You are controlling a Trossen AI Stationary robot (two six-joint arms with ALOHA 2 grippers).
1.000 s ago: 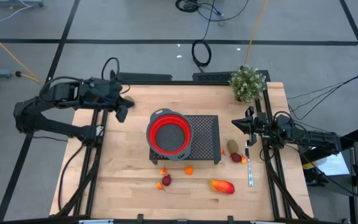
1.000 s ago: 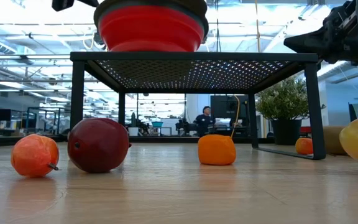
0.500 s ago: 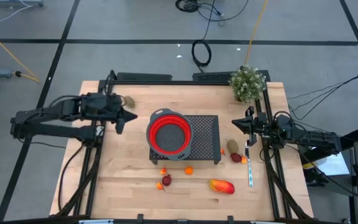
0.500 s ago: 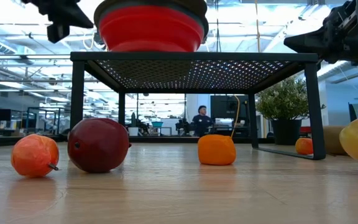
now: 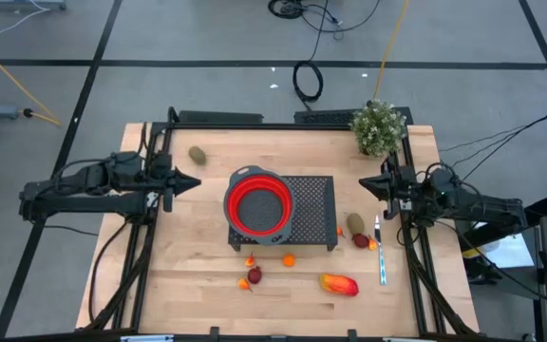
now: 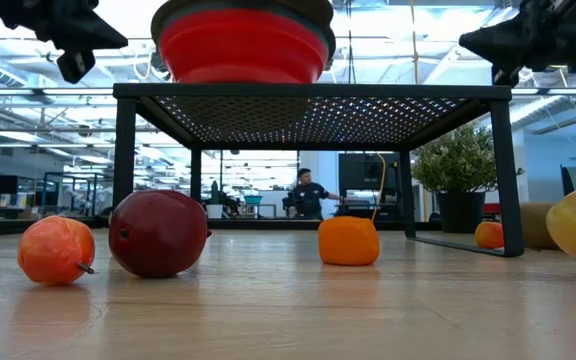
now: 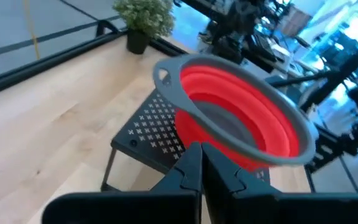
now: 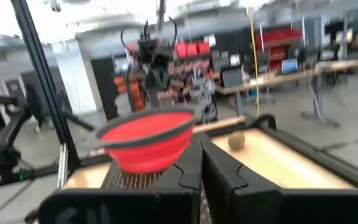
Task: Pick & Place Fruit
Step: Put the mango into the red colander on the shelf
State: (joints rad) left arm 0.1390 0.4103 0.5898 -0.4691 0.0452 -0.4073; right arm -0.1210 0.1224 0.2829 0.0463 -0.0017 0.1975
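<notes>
A red bowl (image 5: 257, 206) with a grey rim sits on a black mesh stand (image 5: 313, 195) in mid-table. One brown oval fruit (image 5: 198, 153) lies on the far left of the table, and another (image 5: 355, 222) lies right of the stand beside a dark red piece (image 5: 361, 240). Orange balls (image 5: 289, 258), a dark red piece (image 5: 254, 275) and a long red-orange-yellow fruit (image 5: 339, 284) lie near the front. My left gripper (image 5: 193, 182) hangs shut, left of the bowl, and my right gripper (image 5: 364, 183) hangs shut, right of the stand. Neither holds anything.
A potted green plant (image 5: 379, 126) stands at the far right corner. A thin pale-handled utensil (image 5: 381, 252) lies along the right edge. Bare wood lies between the left gripper and the stand. In the low view, a person (image 6: 306, 190) shows far behind the table.
My left gripper has drawn back toward the table's left edge and sunk, tipping toward level, and has stayed shut. The brown oval at the far left, hidden under the arm before, now shows. My right gripper has risen a little, still shut.
</notes>
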